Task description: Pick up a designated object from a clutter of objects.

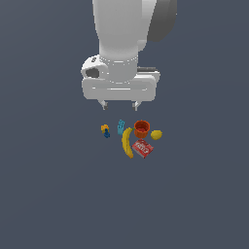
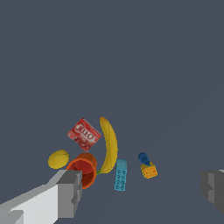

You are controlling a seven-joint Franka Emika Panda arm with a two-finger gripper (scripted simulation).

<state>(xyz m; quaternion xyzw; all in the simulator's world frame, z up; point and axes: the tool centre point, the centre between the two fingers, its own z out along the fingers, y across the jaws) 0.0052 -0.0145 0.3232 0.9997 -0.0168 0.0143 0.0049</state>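
Observation:
The designated object is a small flat red box [image 1: 143, 148] [image 2: 84, 134] with white lettering, lying flat beside the tip of the yellow banana [image 1: 127, 142] [image 2: 109, 145]. The rest of the clutter of objects lies around it: an orange-red cup [image 1: 141, 129] [image 2: 82, 169], a lemon [image 1: 156, 134] [image 2: 58, 159], a teal block [image 1: 120, 126] [image 2: 120, 175] and a small blue-and-orange piece [image 1: 105, 131] [image 2: 146, 166]. My gripper [image 1: 119, 104] [image 2: 140, 190] hangs open well above the pile, with nothing between its fingers [image 2: 70, 192].
The items lie on a plain dark grey surface [image 1: 58, 185]. No other objects or edges show in either view.

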